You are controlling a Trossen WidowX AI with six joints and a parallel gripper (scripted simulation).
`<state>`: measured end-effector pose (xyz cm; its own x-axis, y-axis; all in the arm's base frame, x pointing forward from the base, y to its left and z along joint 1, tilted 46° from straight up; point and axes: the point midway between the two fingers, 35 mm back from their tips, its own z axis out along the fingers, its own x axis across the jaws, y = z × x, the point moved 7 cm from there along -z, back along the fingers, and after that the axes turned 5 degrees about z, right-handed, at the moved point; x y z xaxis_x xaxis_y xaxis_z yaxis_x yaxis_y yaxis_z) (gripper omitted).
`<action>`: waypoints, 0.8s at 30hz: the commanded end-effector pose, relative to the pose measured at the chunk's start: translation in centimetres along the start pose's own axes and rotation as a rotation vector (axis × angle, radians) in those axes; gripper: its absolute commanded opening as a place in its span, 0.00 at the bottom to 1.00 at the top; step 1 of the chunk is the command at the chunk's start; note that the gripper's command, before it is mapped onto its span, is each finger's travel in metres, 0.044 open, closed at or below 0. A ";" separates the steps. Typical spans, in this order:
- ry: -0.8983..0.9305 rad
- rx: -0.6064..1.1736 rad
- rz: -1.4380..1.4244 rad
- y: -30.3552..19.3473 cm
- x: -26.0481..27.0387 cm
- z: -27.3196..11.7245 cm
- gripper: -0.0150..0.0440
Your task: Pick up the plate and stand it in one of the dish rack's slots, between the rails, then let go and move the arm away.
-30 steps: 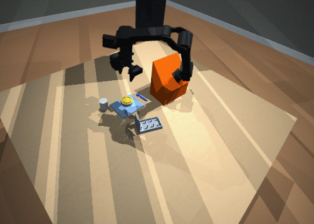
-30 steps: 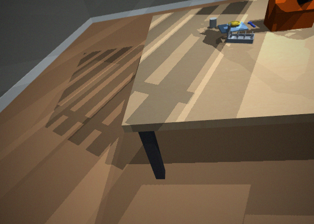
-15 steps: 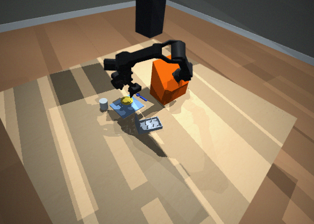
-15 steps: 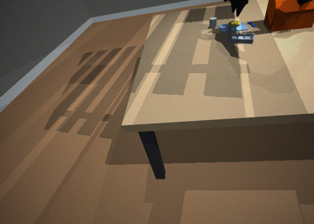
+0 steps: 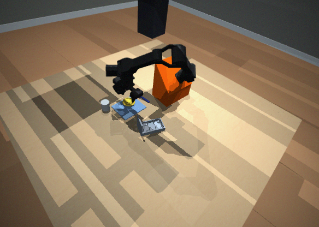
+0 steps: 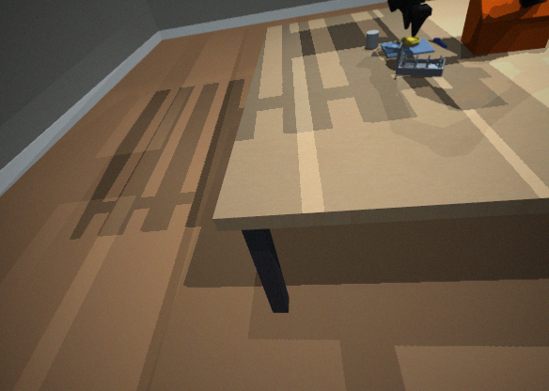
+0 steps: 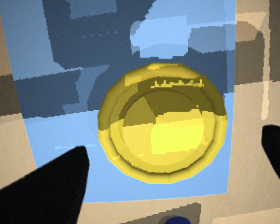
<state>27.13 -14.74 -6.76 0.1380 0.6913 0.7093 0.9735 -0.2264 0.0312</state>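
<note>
The black, wedge-fingered gripper (image 5: pixel 133 100) (image 6: pixel 415 33) (image 7: pixel 175 145) is spread wide, holding nothing, above the round, rimmed yellow plate (image 5: pixel 128 102) (image 6: pixel 410 41) (image 7: pixel 162 123), which lies on a flat, square-cornered blue mat (image 5: pixel 126 114) (image 6: pixel 423 49) (image 7: pixel 205 187). Nearby stand a smooth grey-white cylinder (image 5: pixel 105 106) (image 6: pixel 372 39) and a grey, pegged dish rack (image 5: pixel 153 131) (image 6: pixel 419 72). Pale, shadow-striped wood forms the tabletop (image 5: pixel 218 141) (image 6: pixel 376 167); around it, brown floor (image 5: pixel 297 162) (image 6: pixel 117 285) meets dark grey walls (image 5: pixel 68 1) (image 6: pixel 70 40).

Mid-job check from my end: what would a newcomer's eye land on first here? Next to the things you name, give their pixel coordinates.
Probably the big orange block (image 5: pixel 161 82) (image 6: pixel 498 33), standing on the table beneath the black arm (image 5: pixel 145 59). Next, the bright yellow plate (image 5: pixel 128 102) (image 6: pixel 410 41) (image 7: pixel 163 125), lying flat on a blue mat (image 5: pixel 125 114) (image 6: pixel 425 48) (image 7: pixel 206 187) under the open fingers (image 5: pixel 134 99) (image 6: pixel 415 33).
</note>
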 end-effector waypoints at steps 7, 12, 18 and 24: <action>0.008 0.002 0.009 -0.2 0.1 1.8 0.93; 0.009 0.002 0.009 -0.2 0.2 2.6 0.93; 0.011 0.002 0.009 -0.3 0.3 3.5 0.93; 0.011 0.002 0.009 -0.3 0.3 3.6 0.92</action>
<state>27.62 -12.10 -9.01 0.1392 0.6870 0.7132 0.9738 -0.2259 0.0275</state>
